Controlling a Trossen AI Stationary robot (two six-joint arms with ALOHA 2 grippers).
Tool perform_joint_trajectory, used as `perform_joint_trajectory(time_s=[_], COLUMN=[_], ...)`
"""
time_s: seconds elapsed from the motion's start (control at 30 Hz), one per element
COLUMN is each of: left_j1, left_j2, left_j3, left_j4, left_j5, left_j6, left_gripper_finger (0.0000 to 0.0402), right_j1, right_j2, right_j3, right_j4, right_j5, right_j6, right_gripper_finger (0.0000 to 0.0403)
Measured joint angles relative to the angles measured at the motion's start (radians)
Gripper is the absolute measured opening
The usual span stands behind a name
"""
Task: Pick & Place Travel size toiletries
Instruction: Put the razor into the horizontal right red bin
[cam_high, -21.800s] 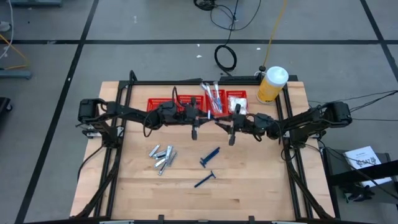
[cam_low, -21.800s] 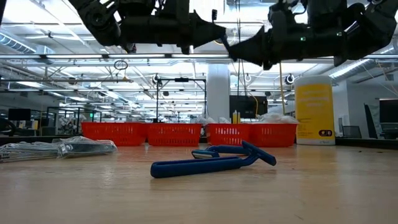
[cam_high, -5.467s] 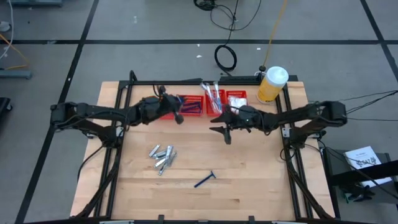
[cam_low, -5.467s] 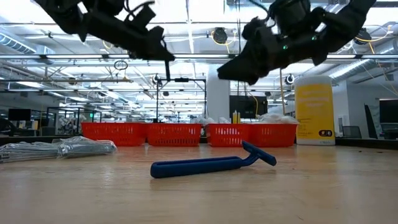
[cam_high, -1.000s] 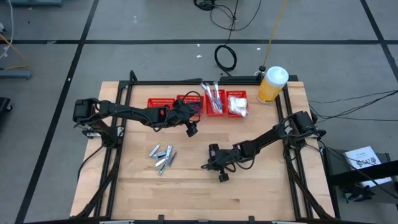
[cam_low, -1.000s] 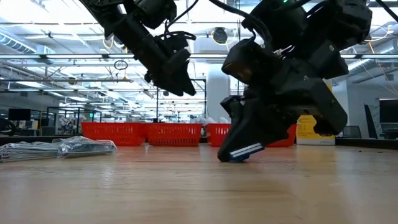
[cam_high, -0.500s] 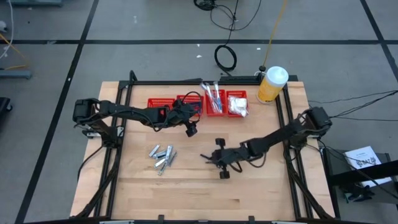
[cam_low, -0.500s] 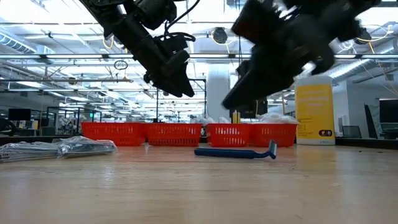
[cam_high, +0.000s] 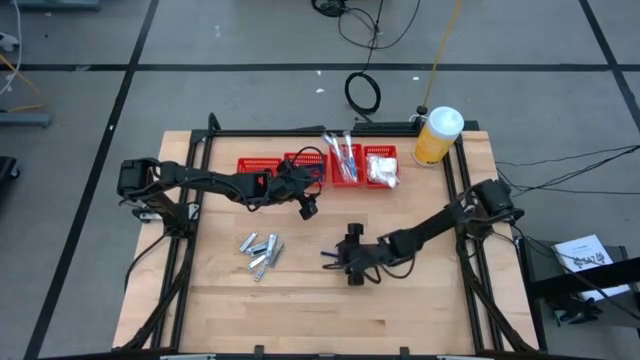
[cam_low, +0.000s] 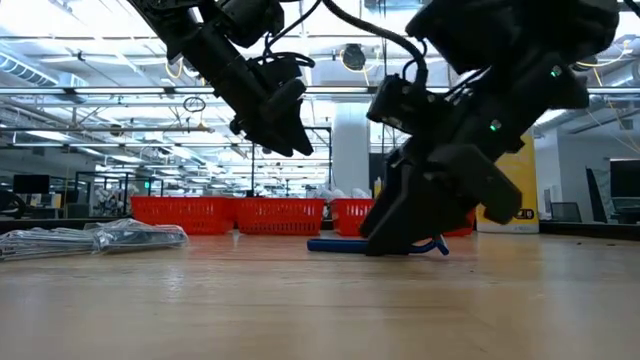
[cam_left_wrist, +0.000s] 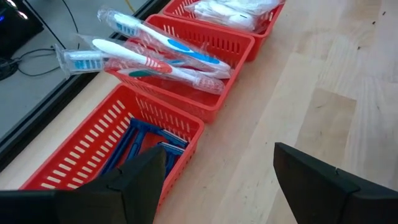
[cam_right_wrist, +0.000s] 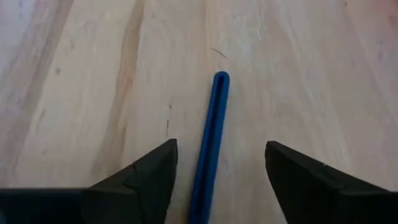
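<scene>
A dark-blue razor (cam_right_wrist: 213, 124) lies flat on the wooden table, near its middle (cam_high: 328, 256). My right gripper (cam_right_wrist: 217, 171) stands low over it, open, one finger on either side of the handle without touching. In the low view the razor's head (cam_low: 437, 245) shows past the gripper. My left gripper (cam_high: 308, 208) hangs open above the table in front of the red baskets (cam_high: 262, 164). Short silvery tubes (cam_high: 260, 253) lie in a heap left of centre. One basket holds blue razors (cam_left_wrist: 146, 146), another wrapped toothbrushes (cam_left_wrist: 161, 59), and a third white packets (cam_left_wrist: 230, 9).
A row of red mesh baskets (cam_low: 280, 214) stands along the far side of the table. A big yellow bottle with a white cap (cam_high: 436, 135) stands at the far right corner. Bare wood lies toward the near edge (cam_high: 320, 315).
My right gripper has let go of the blue razor. A second ago the razor stood tilted in its fingers with one end on the table. The gripper then rose, rolled and came back down over the razor, which now lies flat between its fingers.
</scene>
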Motion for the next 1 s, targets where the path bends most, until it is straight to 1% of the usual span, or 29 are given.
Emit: perform_joint_trajectory(time_s=[0.07, 0.17, 0.27, 0.4, 0.43, 0.6, 0.7, 0.77, 0.87, 0.93, 1.0], left_j1=[0.000, 0.000, 0.000, 0.000, 0.000, 0.000, 0.000, -0.002, -0.007, -0.007, -0.005], left_j2=[0.000, 0.000, 0.000, 0.000, 0.000, 0.000, 0.000, 0.000, 0.000, 0.000, 0.000], left_j3=[0.000, 0.000, 0.000, 0.000, 0.000, 0.000, 0.000, 0.001, 0.002, 0.001, -0.017], left_j4=[0.000, -0.001, -0.001, -0.002, -0.002, -0.002, 0.007, 0.023, 0.059, 0.080, 0.146], left_j5=[0.000, 0.000, 0.000, 0.000, 0.000, 0.000, 0.000, 0.000, 0.000, 0.000, 0.000], left_j6=[-0.008, -0.009, -0.009, -0.009, -0.009, -0.009, 0.010, 0.039, 0.090, 0.125, 0.148], left_gripper_finger=[0.0285, 0.0287, 0.0284, 0.0283, 0.0284, 0.0285, 0.0284, 0.0281, 0.0278, 0.0275, 0.0272], right_j1=[-0.018, -0.045, -0.062, -0.075, -0.076, -0.075, -0.074, -0.074, -0.081, -0.086, -0.094], right_j2=[0.019, 0.020, 0.021, 0.023, 0.023, 0.020, -0.034, -0.088, -0.208, -0.297, -0.381], right_j3=[0.001, 0.003, 0.003, 0.002, 0.002, 0.001, -0.002, -0.005, -0.013, -0.019, -0.049], right_j4=[-0.005, -0.037, -0.068, -0.097, -0.108, -0.107, -0.106, -0.151, -0.256, -0.311, -0.341], right_j5=[-0.019, -0.116, -0.183, -0.230, -0.236, -0.231, -0.204, -0.176, -0.094, -0.010, 0.065], right_j6=[0.015, 0.049, 0.073, 0.067, 0.059, 0.004, -0.042, -0.077, -0.102, -0.105, -0.116], right_gripper_finger=[0.0213, 0.0176, 0.0124, 0.0037, 0.0023, 0.0022, 0.0020, 0.0020, 0.0020, 0.0020, 0.0020])
